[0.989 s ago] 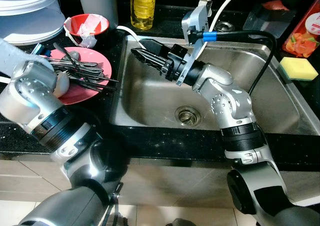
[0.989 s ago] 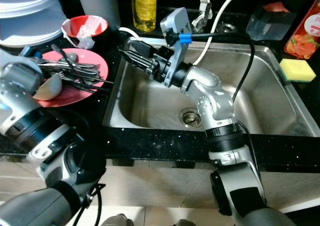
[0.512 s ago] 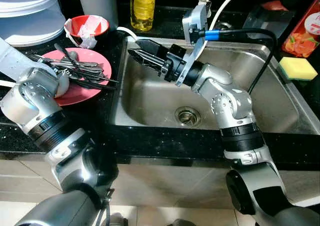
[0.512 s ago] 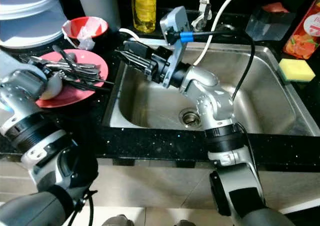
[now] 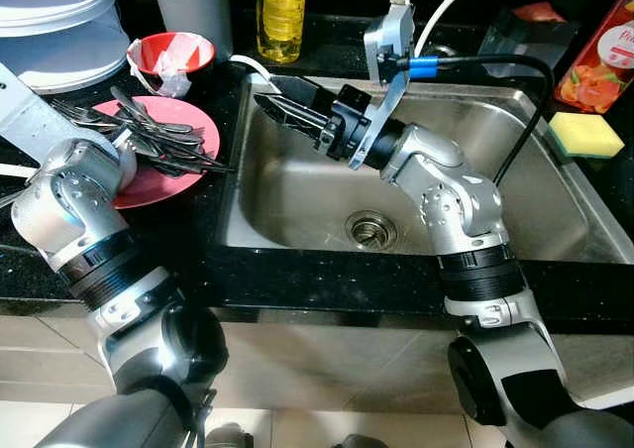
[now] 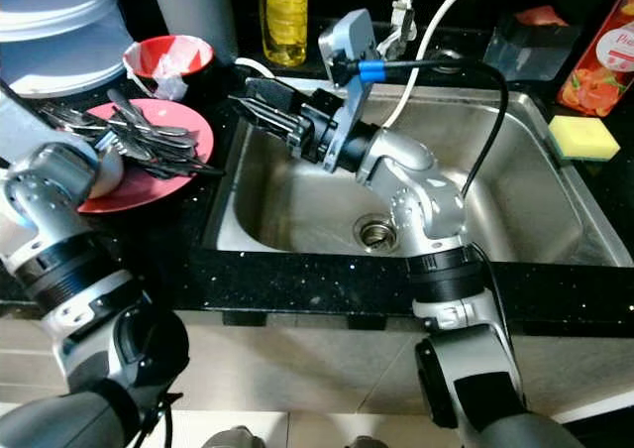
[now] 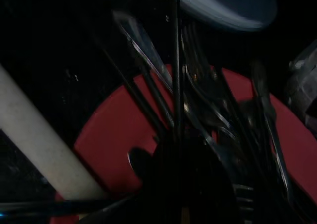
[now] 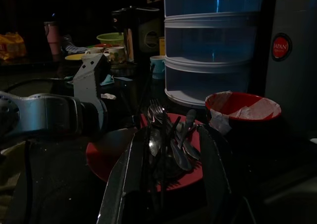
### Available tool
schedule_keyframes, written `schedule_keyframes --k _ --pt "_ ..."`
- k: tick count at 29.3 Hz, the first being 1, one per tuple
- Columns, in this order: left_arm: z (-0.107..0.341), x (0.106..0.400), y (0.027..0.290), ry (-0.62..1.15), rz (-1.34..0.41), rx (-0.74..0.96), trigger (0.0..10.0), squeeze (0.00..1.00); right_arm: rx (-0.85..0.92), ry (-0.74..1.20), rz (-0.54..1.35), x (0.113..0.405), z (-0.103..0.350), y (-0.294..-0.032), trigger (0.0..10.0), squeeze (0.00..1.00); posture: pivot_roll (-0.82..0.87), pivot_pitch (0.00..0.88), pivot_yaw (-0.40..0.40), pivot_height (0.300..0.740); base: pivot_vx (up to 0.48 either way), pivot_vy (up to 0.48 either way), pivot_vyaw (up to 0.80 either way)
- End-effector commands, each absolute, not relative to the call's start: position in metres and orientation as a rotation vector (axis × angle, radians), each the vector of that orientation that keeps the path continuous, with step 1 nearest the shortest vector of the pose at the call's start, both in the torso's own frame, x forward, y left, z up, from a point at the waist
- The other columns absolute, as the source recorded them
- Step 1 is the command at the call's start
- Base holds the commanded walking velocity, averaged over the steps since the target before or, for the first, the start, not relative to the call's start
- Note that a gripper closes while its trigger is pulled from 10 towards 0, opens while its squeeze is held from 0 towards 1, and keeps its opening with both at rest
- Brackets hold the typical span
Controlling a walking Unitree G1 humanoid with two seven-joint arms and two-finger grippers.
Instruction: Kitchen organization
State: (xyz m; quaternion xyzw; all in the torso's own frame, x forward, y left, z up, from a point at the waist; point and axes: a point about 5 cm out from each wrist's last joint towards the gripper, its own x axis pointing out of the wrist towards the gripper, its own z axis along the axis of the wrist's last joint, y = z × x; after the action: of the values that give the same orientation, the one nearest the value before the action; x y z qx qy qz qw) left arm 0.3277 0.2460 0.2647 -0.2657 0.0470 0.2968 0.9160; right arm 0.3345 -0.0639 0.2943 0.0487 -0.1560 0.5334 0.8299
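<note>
Black speckled stone counter (image 5: 297, 270) surrounds a stainless steel sink (image 5: 297, 185), and left of the basin a flat red plate (image 5: 188, 131) carries a heap of metal forks and spoons (image 5: 149, 136). Over the sink's back left corner, the right gripper (image 5: 269, 103) hangs with fingers parted and empty, aimed at that plate. Close above the cutlery sits the left gripper (image 7: 188, 184), too dark to tell whether its fingers are parted or closed.

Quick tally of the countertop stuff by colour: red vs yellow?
Red: 3, the plate, the bowl and the package
Yellow: 2, the bottle and the sponge
Total: 5
</note>
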Motion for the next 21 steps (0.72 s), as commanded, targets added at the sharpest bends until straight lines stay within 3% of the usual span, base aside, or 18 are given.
schedule_keyframes --k 1,9,21 --pt "0.274 0.321 0.256 0.025 0.664 -0.496 10.0 0.0 0.107 -0.338 1.136 0.334 0.296 -0.063 10.0 0.0 0.12 0.051 -0.017 0.74 0.0 0.0 0.0" --pt "0.311 0.313 0.25 -0.216 0.619 -0.362 10.0 0.0 0.11 -0.34 1.134 0.334 0.297 -0.063 10.0 0.0 0.12 0.056 -0.02 0.74 0.0 0.0 0.0" --pt "0.332 0.314 0.224 -0.348 0.432 -0.151 10.0 0.0 0.116 -0.344 1.126 0.334 0.297 -0.063 10.0 0.0 0.12 0.061 -0.015 0.74 0.0 0.0 0.0"
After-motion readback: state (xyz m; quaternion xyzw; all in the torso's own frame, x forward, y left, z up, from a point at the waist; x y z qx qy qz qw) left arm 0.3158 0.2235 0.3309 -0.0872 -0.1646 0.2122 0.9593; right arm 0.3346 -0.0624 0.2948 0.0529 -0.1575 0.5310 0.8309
